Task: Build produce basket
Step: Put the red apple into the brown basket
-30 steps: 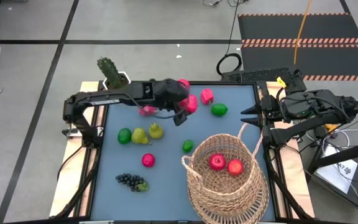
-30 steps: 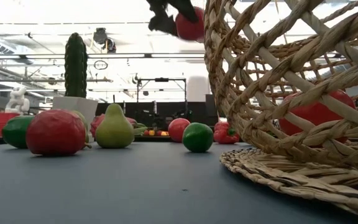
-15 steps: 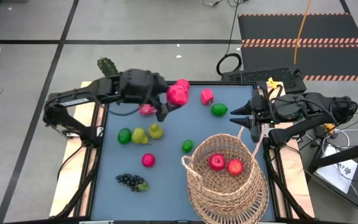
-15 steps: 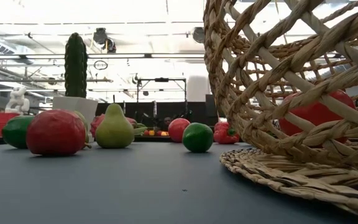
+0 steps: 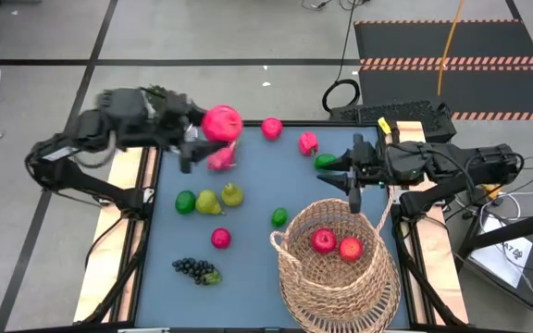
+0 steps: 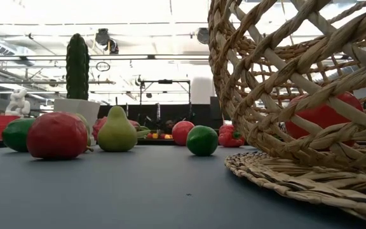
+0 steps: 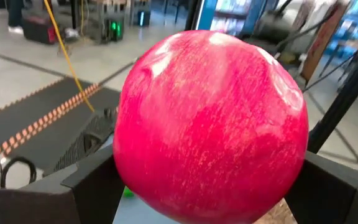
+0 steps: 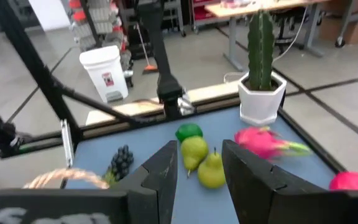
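The left pincer (image 5: 204, 139), in the upper left of the high view, is clamped on a red apple (image 5: 221, 123) that fills the left wrist view, while the basket (image 5: 336, 268) sits at the lower right of the surface (image 5: 248, 250) with two red fruits already inside. To do this step well, it should carry the apple level and high enough to pass the arched handle and rim, then let go low over the basket's middle so it does not bounce out. The right pincer (image 5: 352, 176), narrowly parted and empty, hovers just above the basket's upper rim, so the carry path should steer around it.
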